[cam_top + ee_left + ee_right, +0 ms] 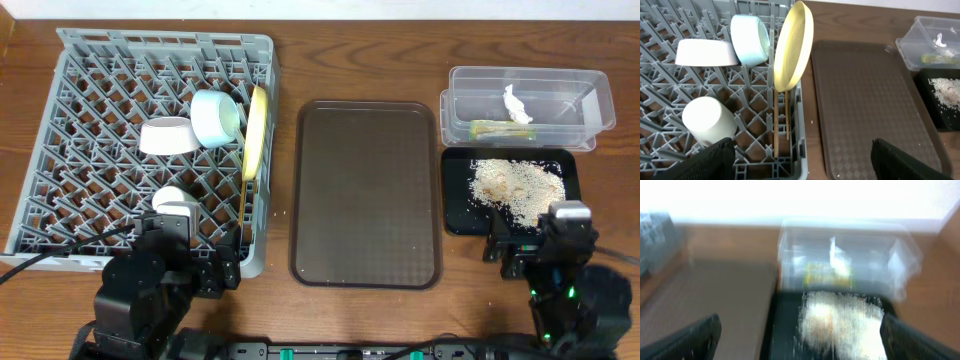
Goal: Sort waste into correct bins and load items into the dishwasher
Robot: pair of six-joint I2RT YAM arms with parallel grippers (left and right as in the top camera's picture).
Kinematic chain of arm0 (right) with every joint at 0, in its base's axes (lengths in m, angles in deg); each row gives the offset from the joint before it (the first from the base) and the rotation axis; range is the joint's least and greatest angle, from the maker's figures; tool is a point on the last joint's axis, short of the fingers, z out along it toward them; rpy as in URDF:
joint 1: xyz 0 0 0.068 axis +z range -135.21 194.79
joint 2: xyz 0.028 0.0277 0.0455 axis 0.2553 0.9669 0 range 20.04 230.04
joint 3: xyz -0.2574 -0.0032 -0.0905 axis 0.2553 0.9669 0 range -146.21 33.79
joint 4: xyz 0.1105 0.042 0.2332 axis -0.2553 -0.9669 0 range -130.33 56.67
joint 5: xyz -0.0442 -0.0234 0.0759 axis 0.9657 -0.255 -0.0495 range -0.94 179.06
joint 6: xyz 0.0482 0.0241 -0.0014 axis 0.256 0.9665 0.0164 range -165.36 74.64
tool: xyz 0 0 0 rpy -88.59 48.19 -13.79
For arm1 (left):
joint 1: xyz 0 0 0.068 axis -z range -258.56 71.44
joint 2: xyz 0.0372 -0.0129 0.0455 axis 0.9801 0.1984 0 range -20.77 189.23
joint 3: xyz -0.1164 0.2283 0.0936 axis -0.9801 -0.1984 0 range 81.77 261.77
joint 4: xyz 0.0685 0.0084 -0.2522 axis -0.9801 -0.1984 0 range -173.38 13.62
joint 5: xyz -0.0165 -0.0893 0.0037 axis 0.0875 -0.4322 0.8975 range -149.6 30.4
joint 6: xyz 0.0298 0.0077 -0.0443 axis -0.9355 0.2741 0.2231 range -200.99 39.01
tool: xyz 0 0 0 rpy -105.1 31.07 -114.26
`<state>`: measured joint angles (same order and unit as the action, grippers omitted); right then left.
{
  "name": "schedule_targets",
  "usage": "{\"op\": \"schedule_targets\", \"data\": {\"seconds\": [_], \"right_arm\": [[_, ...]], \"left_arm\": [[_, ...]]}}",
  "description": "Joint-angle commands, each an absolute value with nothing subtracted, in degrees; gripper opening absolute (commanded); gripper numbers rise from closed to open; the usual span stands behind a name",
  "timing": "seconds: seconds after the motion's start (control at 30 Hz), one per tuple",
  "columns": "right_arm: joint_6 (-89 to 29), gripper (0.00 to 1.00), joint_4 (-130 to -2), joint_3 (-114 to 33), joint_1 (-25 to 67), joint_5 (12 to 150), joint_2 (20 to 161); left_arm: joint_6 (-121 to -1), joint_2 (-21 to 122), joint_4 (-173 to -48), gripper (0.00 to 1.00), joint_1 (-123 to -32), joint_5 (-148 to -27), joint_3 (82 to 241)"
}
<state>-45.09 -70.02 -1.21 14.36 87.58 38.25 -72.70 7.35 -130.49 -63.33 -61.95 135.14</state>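
Crumbs (840, 322) ahead; right gripper (800, 321) wide, empty

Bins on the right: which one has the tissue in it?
The clear plastic tub, at the back; the tissue lies beside the wrapper. The black tray holds only crumbs.

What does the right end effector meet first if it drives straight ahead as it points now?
Right end effector, open, points over the black tray: probably the clear tub behind. Blurred view; height uncertain.
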Motion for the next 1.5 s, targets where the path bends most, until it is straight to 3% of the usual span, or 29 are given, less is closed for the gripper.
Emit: {"op": "schedule_targets", "data": {"seconds": [0.0,0.2,0.43,0.57,1.47], "right_arm": [[-46.75,0.99,-58.76,10.46,14.49,85.77,29.36],[-46.73,0.99,-42.26,23.64,14.49,83.63,22.84],[-46.79,0.99,-32.36,32.93,14.54,85.4,20.31],[-48.39,0.99,-37.54,33.48,14.54,85.81,20.31],[-50.35,0.99,-37.39,33.48,14.52,85.84,20.33]], "left_arm": [[-73.44,7.21,-130.51,0.88,-63.36,-61.03,134.96],[-73.44,7.21,-130.51,0.88,-63.36,-61.03,134.96],[-73.44,7.21,-130.51,0.88,-63.36,-61.03,134.96],[-73.44,7.21,-130.51,0.88,-63.36,-61.05,134.96],[-73.44,7.21,-130.51,0.88,-63.36,-61.03,134.96]]}}
